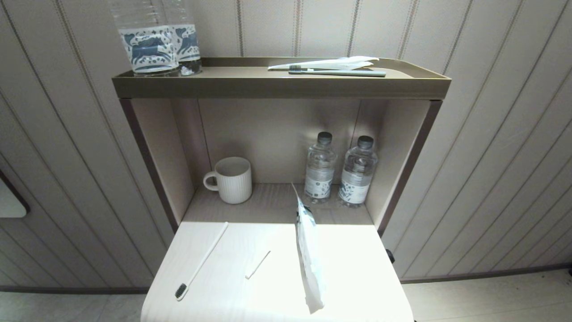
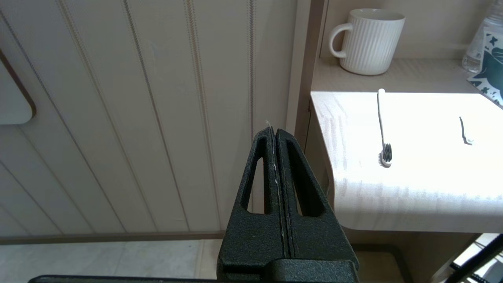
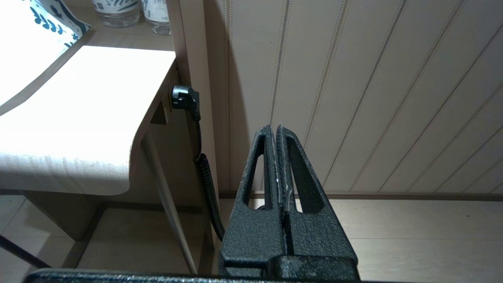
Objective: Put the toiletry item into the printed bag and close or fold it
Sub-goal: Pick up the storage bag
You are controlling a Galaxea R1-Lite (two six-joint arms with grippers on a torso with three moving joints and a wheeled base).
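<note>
The printed bag, white with blue-grey motifs, rests on its long edge on the white tabletop, right of centre, curling upward. Its corner shows in the left wrist view and its printed face in the right wrist view. A white toothbrush with black bristles lies flat on the table's left side. A small white stick lies between them. My left gripper hangs shut and empty, low beside the table's left edge. My right gripper is shut and empty, low off the table's right side. Neither shows in the head view.
Behind the table, a shelf niche holds a ribbed white mug and two water bottles. The top tray carries two more bottles, a grey toothbrush and a plain white wrapper. A black cable hangs by the table's right leg.
</note>
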